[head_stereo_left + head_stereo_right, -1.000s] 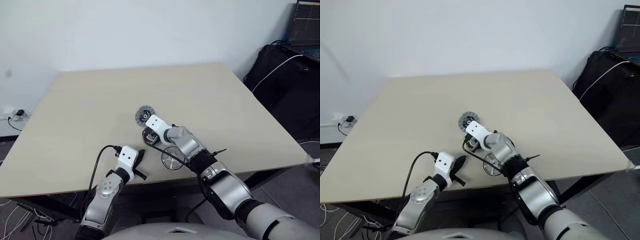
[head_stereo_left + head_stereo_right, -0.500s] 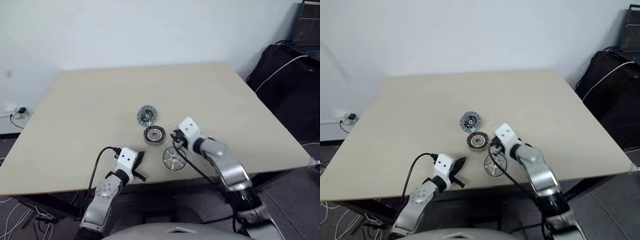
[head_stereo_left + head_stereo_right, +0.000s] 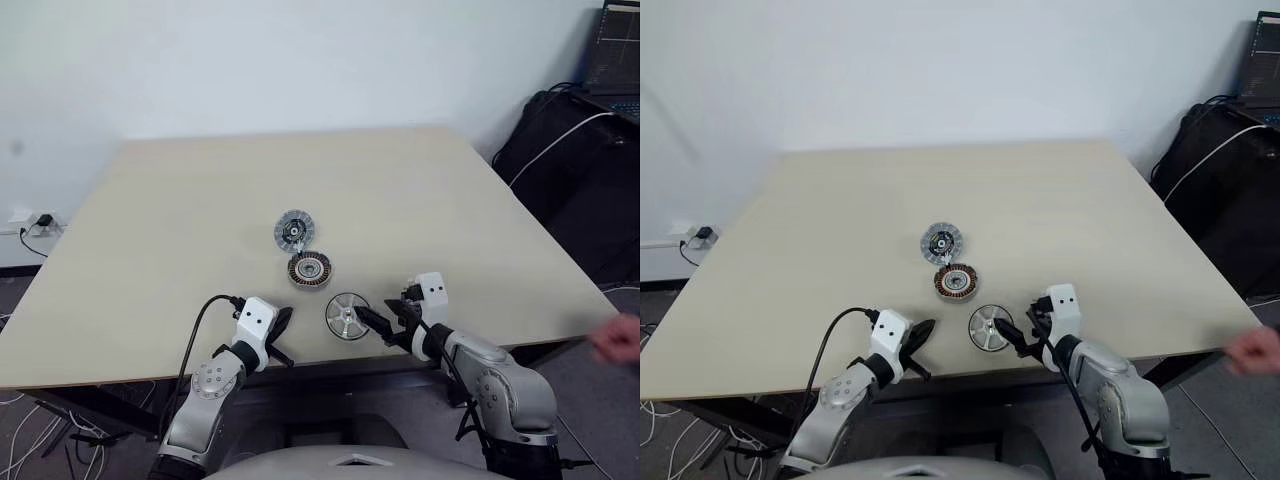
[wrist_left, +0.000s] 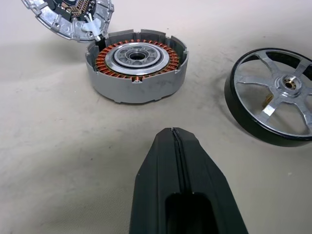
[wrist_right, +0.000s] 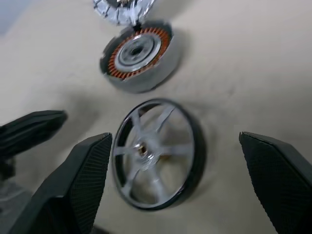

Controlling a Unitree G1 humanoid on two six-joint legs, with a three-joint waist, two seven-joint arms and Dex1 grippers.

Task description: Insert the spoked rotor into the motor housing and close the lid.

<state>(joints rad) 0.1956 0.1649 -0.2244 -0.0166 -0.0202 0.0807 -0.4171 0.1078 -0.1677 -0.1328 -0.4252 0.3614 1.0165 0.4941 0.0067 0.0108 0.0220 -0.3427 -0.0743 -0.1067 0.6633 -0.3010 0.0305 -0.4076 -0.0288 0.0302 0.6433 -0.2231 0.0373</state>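
The spoked rotor (image 3: 345, 316) lies flat near the table's front edge, silver spokes inside a dark rim. Just beyond it stands the motor housing (image 3: 309, 269) with its copper windings facing up. The lid (image 3: 294, 230) lies farther back, touching the housing's rim (image 4: 95, 41). My right gripper (image 3: 387, 316) is open just right of the rotor, its fingers (image 5: 87, 180) spread wide, one tip over the rotor's right part, and holding nothing. My left gripper (image 4: 171, 131) is shut and empty, resting left of the rotor (image 4: 275, 95) and pointing toward the housing (image 4: 136, 63).
The tan table (image 3: 200, 200) stretches bare behind the parts. A black bag (image 3: 570, 160) with a laptop (image 3: 612, 50) stands off the right side. A person's hand (image 3: 620, 338) shows at the right edge, beyond the table corner.
My right gripper pulled back from the housing toward the front right, rolled over and opened. The housing stays on the table. A hand has appeared at the right edge. The left gripper kept still.
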